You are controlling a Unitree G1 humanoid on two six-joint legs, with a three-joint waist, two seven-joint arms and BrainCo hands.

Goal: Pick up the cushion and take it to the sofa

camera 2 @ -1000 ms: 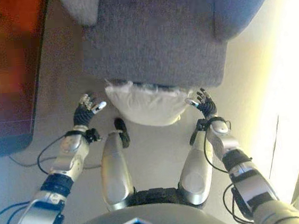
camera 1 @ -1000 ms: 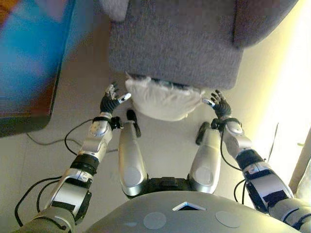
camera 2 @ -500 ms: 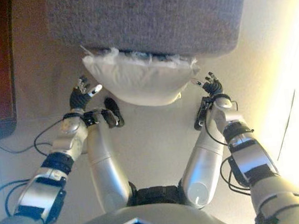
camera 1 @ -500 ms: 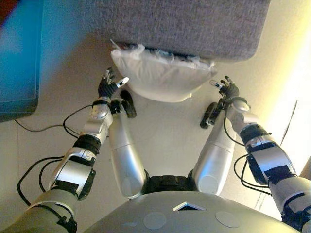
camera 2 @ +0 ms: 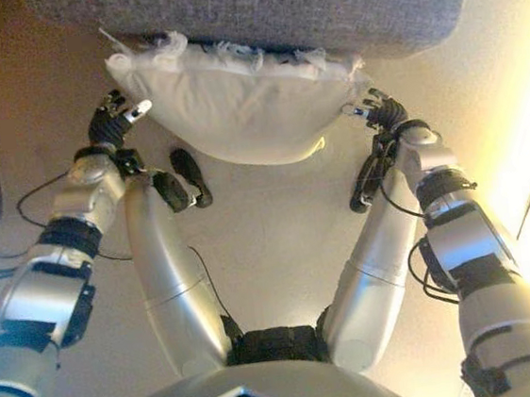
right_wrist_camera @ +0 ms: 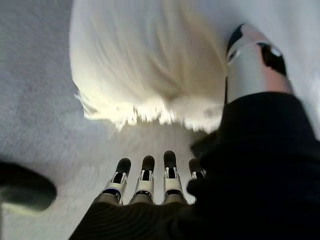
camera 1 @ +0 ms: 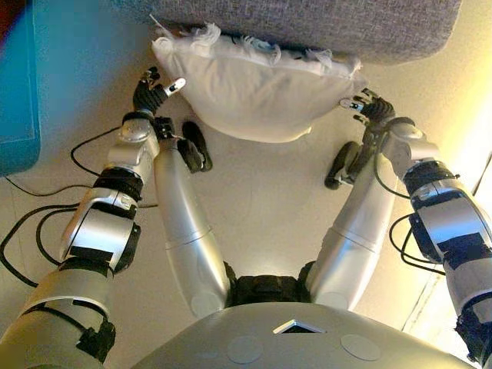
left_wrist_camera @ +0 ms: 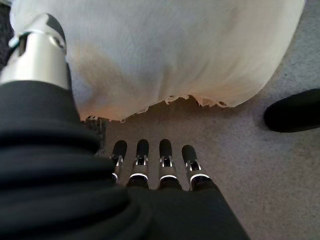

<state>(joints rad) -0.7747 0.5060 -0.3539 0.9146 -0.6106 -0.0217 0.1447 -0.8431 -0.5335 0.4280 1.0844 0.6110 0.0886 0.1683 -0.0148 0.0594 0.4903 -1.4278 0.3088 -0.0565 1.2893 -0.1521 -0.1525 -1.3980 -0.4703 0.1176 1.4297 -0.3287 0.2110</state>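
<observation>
On the floor, at the cushion's two ends: both hands sit low, one at each side of the cushion, neither gripping it.
Left hand (camera 1: 151, 93): at the cushion's left end, fingers (left_wrist_camera: 142, 159) straight in a row and thumb lifted apart; they do not wrap the cloth, and contact cannot be made out for sure.
Right hand (camera 1: 370, 108): at the cushion's right end, fingers (right_wrist_camera: 145, 176) likewise extended side by side, thumb raised beside the fabric; nothing is clasped.
Cushion (camera 1: 254, 88): white and plump, with a frayed fringe along its edge, lying on the floor between the two hands; its far edge is just in front of the sofa.
Sofa (camera 1: 323, 19): grey woven upholstery, filling the far side of the head views just behind the cushion.
Floor (camera 1: 265, 196): pale beige carpet, with the robot's legs between the arms.
Far left: a blue panel (camera 1: 15, 84) stands well apart from the cushion.
</observation>
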